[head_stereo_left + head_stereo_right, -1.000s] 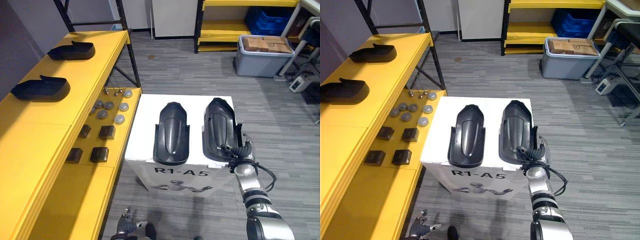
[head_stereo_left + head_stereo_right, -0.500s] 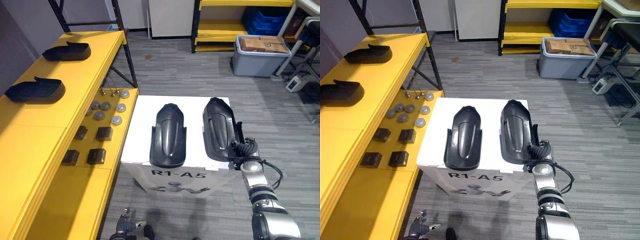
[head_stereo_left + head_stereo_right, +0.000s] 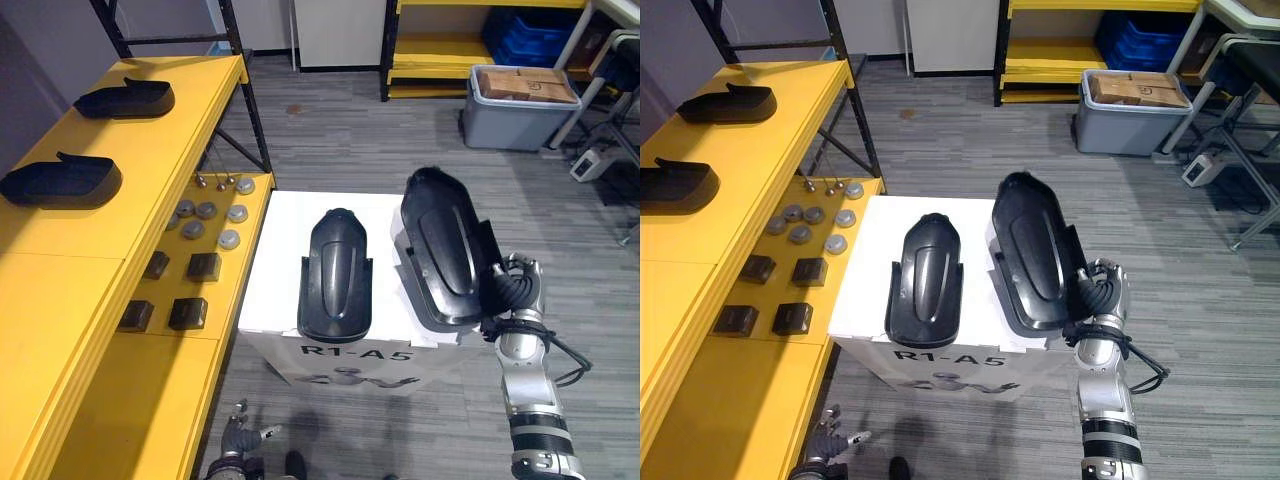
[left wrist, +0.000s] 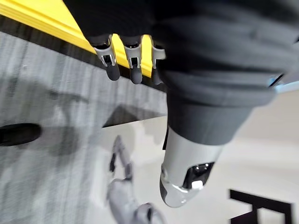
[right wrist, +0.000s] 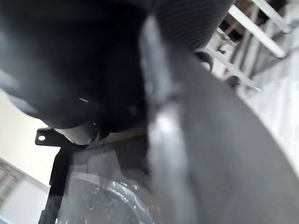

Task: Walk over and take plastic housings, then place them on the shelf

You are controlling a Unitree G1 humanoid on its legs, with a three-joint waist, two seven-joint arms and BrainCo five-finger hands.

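Two black plastic housings are at the white box. The left housing lies flat on the box top. The right housing is raised and tilted above the box, and my right hand is shut on its near right edge. In the right wrist view that housing's dark shell sits right against the camera. Two more black housings rest on the yellow shelf at the left. My left hand hangs low near the floor, its fingers straight and holding nothing.
Several grey discs and dark blocks lie on the shelf's lower yellow level beside the box. A grey bin with cardboard boxes stands at the back right, in front of a yellow rack. Grey floor surrounds the box.
My right hand's fingers have curled onto the right housing and lifted it off the box, tilting it up. The left housing has stayed put. The camera has shifted slightly.
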